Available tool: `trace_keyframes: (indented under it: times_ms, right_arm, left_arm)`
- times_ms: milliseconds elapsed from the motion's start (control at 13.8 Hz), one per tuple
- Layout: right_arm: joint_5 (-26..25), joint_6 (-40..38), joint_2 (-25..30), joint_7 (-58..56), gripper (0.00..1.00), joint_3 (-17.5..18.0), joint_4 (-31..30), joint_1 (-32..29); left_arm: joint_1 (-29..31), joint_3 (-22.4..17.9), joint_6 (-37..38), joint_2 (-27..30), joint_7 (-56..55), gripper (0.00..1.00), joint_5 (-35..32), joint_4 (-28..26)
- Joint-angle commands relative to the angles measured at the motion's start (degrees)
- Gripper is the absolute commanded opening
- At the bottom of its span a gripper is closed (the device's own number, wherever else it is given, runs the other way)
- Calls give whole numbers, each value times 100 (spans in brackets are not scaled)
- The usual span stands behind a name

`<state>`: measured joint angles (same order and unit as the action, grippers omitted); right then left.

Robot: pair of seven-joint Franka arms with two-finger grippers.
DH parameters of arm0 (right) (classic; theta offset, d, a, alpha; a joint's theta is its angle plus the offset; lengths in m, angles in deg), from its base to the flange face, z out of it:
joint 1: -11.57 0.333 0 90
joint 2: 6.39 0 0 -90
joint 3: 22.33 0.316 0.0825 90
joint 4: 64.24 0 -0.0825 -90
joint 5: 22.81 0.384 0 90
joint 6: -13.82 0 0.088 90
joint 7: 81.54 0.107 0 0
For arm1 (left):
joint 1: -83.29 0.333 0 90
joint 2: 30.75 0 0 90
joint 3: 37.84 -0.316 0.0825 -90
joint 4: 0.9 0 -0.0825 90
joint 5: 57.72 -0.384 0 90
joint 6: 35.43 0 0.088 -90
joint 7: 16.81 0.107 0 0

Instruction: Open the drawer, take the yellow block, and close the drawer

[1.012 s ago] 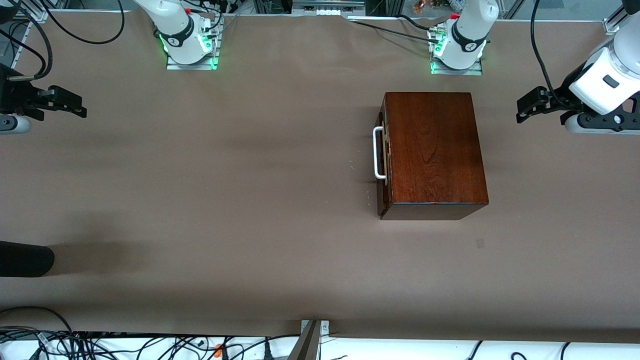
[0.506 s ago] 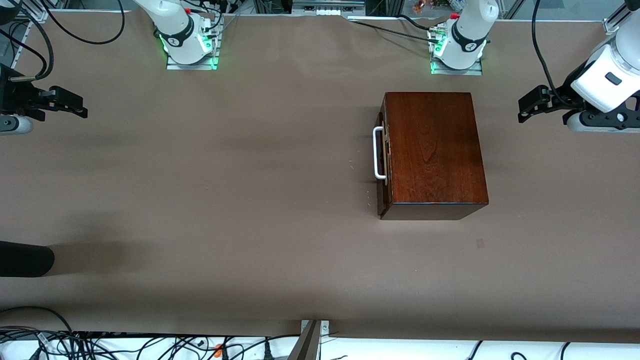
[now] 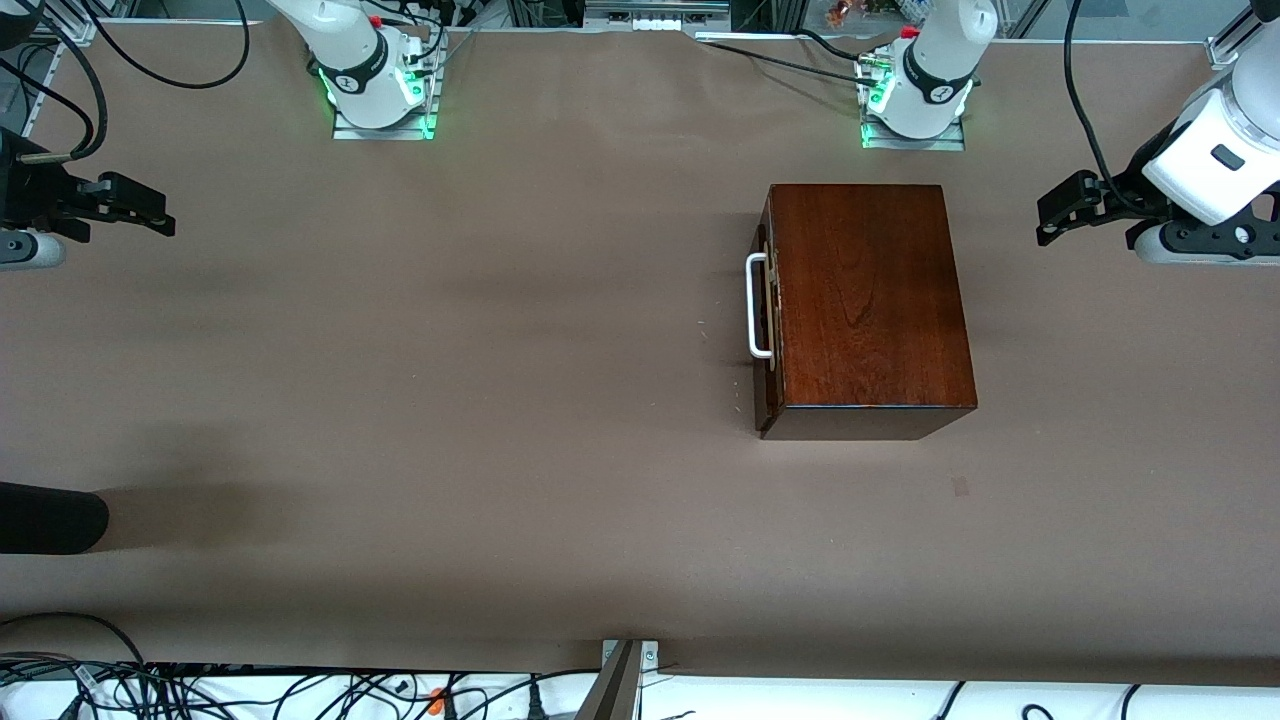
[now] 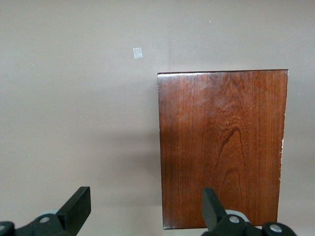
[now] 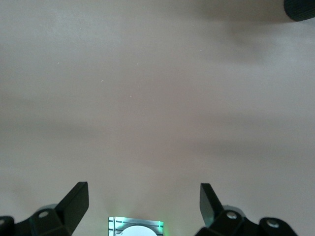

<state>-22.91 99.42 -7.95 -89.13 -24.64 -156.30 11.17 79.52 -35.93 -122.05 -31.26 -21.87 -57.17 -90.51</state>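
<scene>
A brown table (image 3: 450, 400) seen from above, with two white robot arms bolted at its top edge, their bases glowing green. No brand name, label or writing can be read anywhere.

A dark reddish-brown wooden box (image 3: 865, 300) sits on the table toward the left arm's end, just at 6 o'clock from the left arm's base. Its drawer (image 3: 768, 330) is pushed in, with the white bar handle (image 3: 756, 305) on the box's 9 o'clock face. The yellow block is not visible.

The left gripper (image 3: 1062, 208) hangs in the air at 3 o'clock from the box, well apart from it; its jaws stand apart, holding nothing. In the left wrist view the box top (image 4: 224, 147) lies beneath the left gripper (image 4: 145, 209).

The right gripper (image 3: 140, 210) hangs over the table's edge at 9 o'clock, well apart from the box. Its jaws stand wide apart and empty; the right wrist view shows the right gripper (image 5: 143, 204) over bare table.

A small pale patch (image 3: 960, 487) marks the table at 5 o'clock from the box.
</scene>
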Motion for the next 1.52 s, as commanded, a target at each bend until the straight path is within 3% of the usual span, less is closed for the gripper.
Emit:
trace_keyframes:
  times_ms: [0, 723, 1012, 1301, 1446]
  right_arm:
    - [54, -26, -46, -50, 100, -16, 127, -4]
    - [54, -26, -46, -50, 100, -16, 118, -4]
    - [54, -26, -46, -50, 100, -16, 127, -4]
    - [62, -26, -46, -50, 100, -16, 118, -4]
    - [62, -26, -46, -50, 100, -16, 127, -4]
  left_arm:
    - [25, 56, 101, -45, -21, 100, -124, 127]
    - [-133, 178, 110, -10, -161, 100, -72, 197]
    - [-151, 888, 110, -45, -1150, 100, -107, 285]
    - [-168, 1934, 93, -264, -2452, 100, -159, 285]
    - [-457, 2523, 58, -545, -3365, 100, -666, 294]
